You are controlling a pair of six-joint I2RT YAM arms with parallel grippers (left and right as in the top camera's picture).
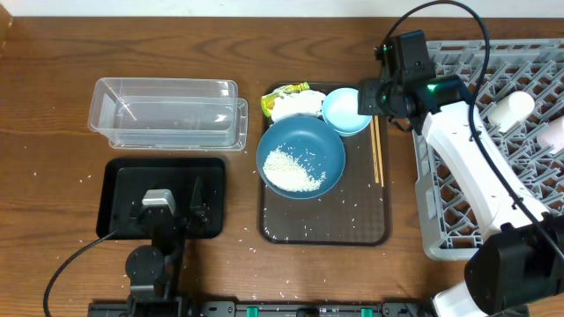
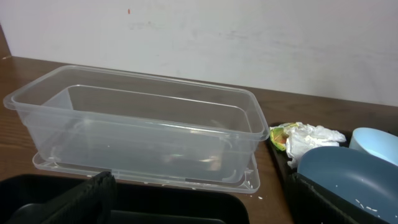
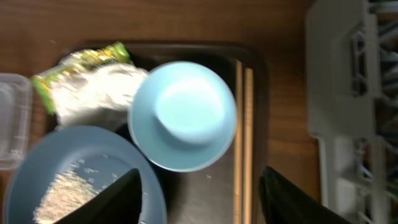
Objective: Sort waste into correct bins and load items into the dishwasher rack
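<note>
Right gripper [image 3: 200, 177] is over the back of the brown tray [image 1: 352, 220], jaws apart and well above the small light-blue bowl [image 3: 183, 115] - nothing clamped, and the fingers don't touch it. That bowl sits upright, overlapping the rim of the big dark-blue bowl [image 1: 300, 158], which holds the rice pile [image 1: 291, 169]. Loose grains are scattered on the brown tray and the table [image 1: 53, 88]. The crumpled tissue [image 3: 93, 93] with its yellow-green wrapper is in the tray's back left corner, touching both bowls. The chopsticks [image 3: 244, 137] lie side by side along the tray's right edge, just beside the small bowl. Left gripper [image 1: 167, 204] hangs over the black tray [image 1: 119, 189], jaws wide, holding nothing. The clear container [image 1: 167, 114] is just behind that tray - empty. The grey rack [image 1: 529, 176] is at the right, with a white cup [image 1: 511, 107] and a pink cup [image 1: 553, 132] already in it.
</note>
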